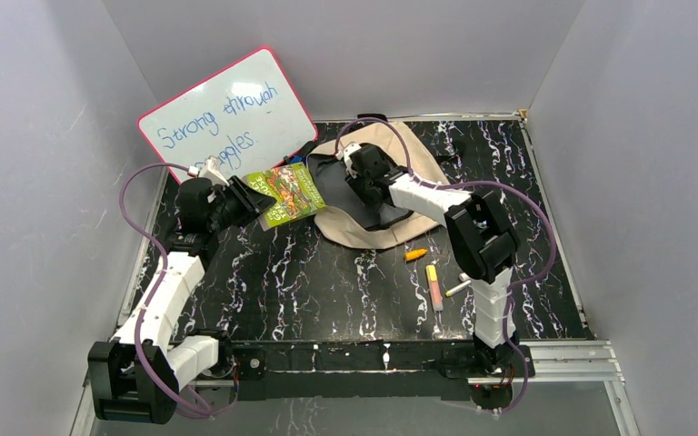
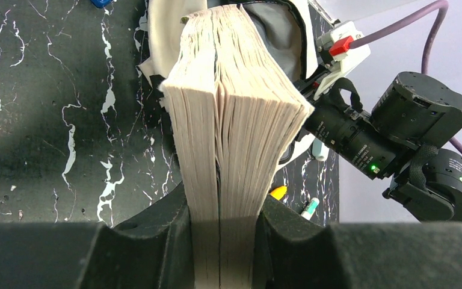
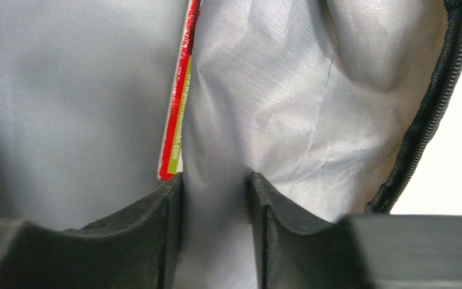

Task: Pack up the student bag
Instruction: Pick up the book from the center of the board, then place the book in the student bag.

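Observation:
The student bag (image 1: 371, 222) is beige and lies at the back middle of the table, its mouth towards the left. My left gripper (image 1: 256, 203) is shut on a thick book (image 1: 288, 191) with a green cover and holds it at the bag's mouth. In the left wrist view the book's page edges (image 2: 234, 120) run from my jaws (image 2: 222, 241) towards the grey lining (image 2: 280, 36). My right gripper (image 1: 356, 163) is at the bag's opening, closing on a fold of grey lining (image 3: 216, 198). A red and green book edge (image 3: 177, 120) shows beside it, and the black zipper (image 3: 424, 120) runs on the right.
A whiteboard (image 1: 227, 113) with blue writing leans at the back left. An orange marker (image 1: 415, 254), a yellow highlighter (image 1: 434, 286) and a white pen (image 1: 459, 289) lie on the black marbled table (image 1: 327, 291) right of centre. Grey walls stand round the table.

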